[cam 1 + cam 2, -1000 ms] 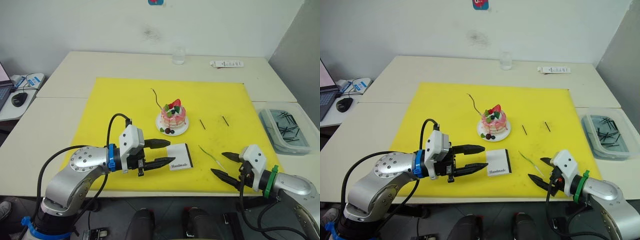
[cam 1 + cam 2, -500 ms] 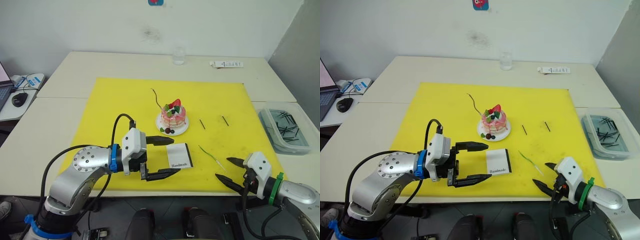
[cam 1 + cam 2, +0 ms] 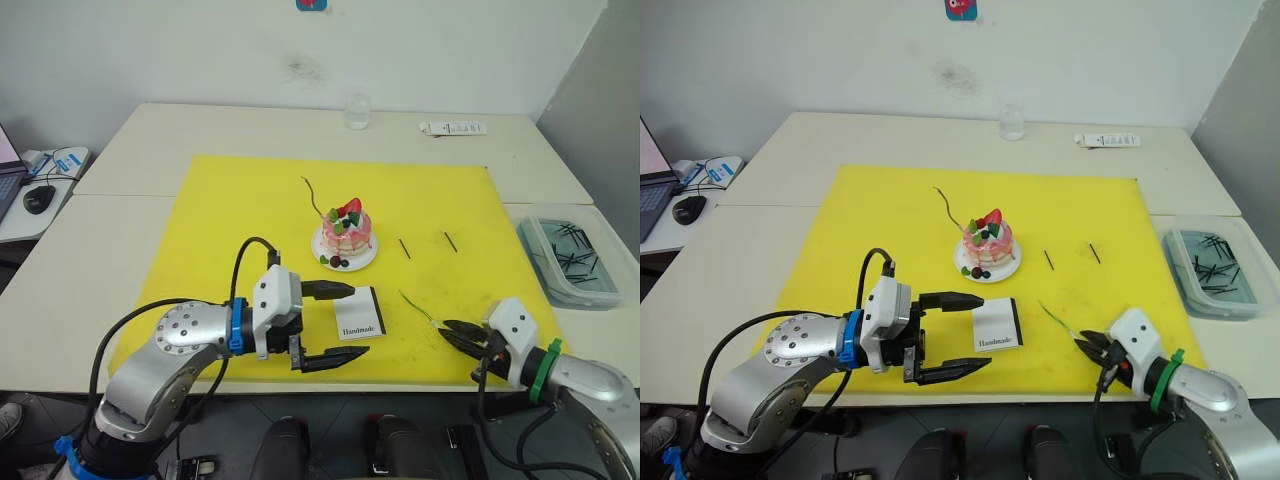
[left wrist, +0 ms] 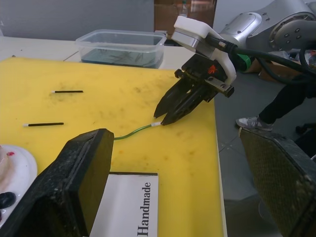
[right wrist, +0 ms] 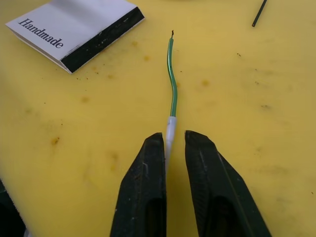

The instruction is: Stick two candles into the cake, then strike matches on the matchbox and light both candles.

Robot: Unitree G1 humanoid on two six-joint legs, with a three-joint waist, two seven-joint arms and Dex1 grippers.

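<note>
A: Right gripper (image 5: 169, 143) is closing on the pale end of the green candle (image 5: 171, 79) lying on the yellow mat (image 3: 240, 220). Thin end, so it could slip or bend on lifting.

B: Left gripper (image 3: 340, 322) is wide apart around the matchbox (image 3: 358, 312), holding nothing. Second candle (image 3: 312, 195) stands in the cake (image 3: 346, 233); its far end is hard to make out.

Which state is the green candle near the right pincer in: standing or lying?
Lying: the green candle rests flat on the yellow mat, its pale end between the right pincer.
</note>
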